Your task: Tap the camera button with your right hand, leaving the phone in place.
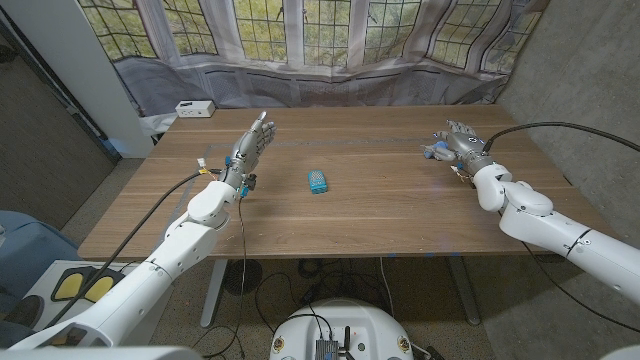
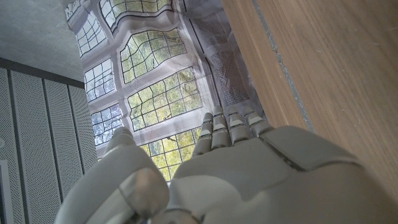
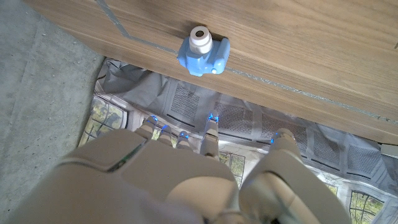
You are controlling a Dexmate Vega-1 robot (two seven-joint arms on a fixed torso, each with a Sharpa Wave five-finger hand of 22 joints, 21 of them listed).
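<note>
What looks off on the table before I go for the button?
The right hand hovers by a small blue toy camera near the table's far right, while the phone-like blue thing lies alone mid-table, slightly askew. Nothing looks spilled or damaged. The left hand is raised, holding nothing.

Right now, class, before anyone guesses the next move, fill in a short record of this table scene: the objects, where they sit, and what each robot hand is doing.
surface: wooden table
centre object: small teal rectangular phone-like toy, lying untouched
far right object: small blue toy camera with white lens, by the right hand
far left corner: white box
left hand: raised, fingers apart, holding nothing
right hand: fingers apart, holding nothing
tap: not yet made
</note>
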